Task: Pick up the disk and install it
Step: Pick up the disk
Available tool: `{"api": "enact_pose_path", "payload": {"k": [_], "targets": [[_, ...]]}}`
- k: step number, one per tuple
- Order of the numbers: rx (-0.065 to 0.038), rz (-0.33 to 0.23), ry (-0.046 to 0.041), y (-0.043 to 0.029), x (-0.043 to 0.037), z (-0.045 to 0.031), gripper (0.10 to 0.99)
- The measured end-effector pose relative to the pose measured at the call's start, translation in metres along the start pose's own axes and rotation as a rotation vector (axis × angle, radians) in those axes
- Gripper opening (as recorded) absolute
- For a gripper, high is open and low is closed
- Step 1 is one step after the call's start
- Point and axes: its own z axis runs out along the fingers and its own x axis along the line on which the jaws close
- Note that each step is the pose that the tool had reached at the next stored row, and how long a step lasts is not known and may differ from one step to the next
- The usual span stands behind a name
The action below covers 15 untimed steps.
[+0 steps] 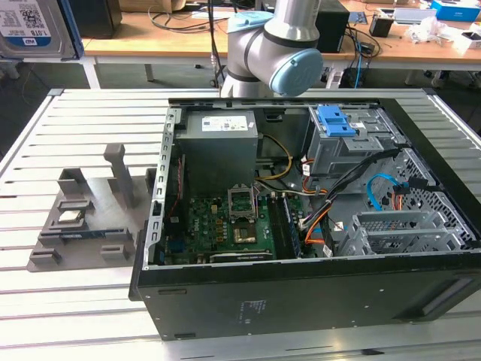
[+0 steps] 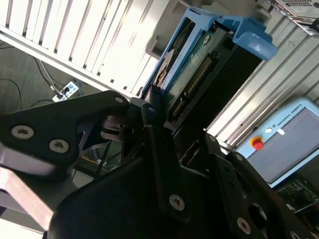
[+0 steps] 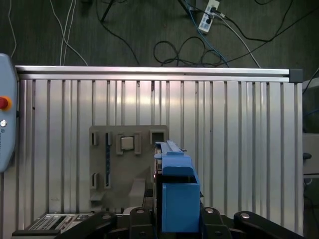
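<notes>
Pincer (image 3: pixel 178 221) is clamped on one end of the disk (image 3: pixel 178 191), a finger on either flat side. The disk juts straight out from it, held over the table (image 3: pixel 244 149) near the grey tray (image 3: pixel 102 164).

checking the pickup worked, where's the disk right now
The gripper holds the disk on edge between its jaws. In the first wrist view it hangs over the slatted table, by the edge of the grey holder.
</notes>
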Motion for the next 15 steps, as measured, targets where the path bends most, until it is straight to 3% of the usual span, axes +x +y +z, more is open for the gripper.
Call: {"api": "enact_pose_path", "payload": {"k": [2, 8, 15], "targets": [[0.000, 0.000, 0.0000, 0.0002, -0.0001, -0.0053, 0.365], [0.000, 0.000, -0.0006, -0.0001, -0.0001, -0.0055, 0.365], [0.000, 0.000, -0.0006, -0.0136, 0.0000, -0.0060, 0.365]]}}
